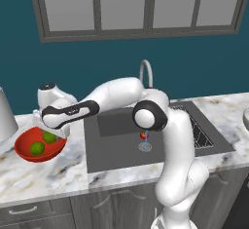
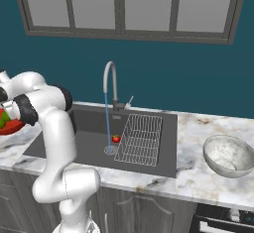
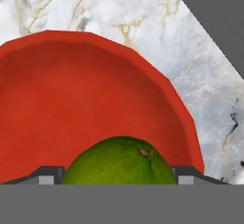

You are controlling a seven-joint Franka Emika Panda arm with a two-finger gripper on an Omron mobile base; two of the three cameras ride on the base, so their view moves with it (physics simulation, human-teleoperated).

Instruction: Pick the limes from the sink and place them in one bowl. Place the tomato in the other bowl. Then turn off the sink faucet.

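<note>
Gripper [image 3: 119, 173] jaws are seen spread wide on either side of a lime [image 3: 119, 163], directly above the red-orange bowl [image 3: 57, 108]; whether the fruit is touched by the fingertips [image 3: 45, 174] cannot be told. From the left base view, the white arm [image 1: 112, 96] is shown stretched over the marbled desk [image 1: 48, 174] to that bowl [image 1: 24, 151], where two limes [image 1: 37, 148] are seen lying inside, one [image 1: 49, 137] just behind the other. The tomato [image 2: 116, 138] is left on the floor of the dark sink [image 2: 89, 145], beside the round drain [image 2: 110, 150] and close to a wire rack [image 2: 141, 139]. A thin blue stream of water [image 2: 107, 123] is shown falling from the gooseneck faucet [image 2: 111, 81] onto the drain. The pale grey-white bowl [image 2: 230, 155] is seen on the desk to the right of the sink, well apart from the tomato.
</note>
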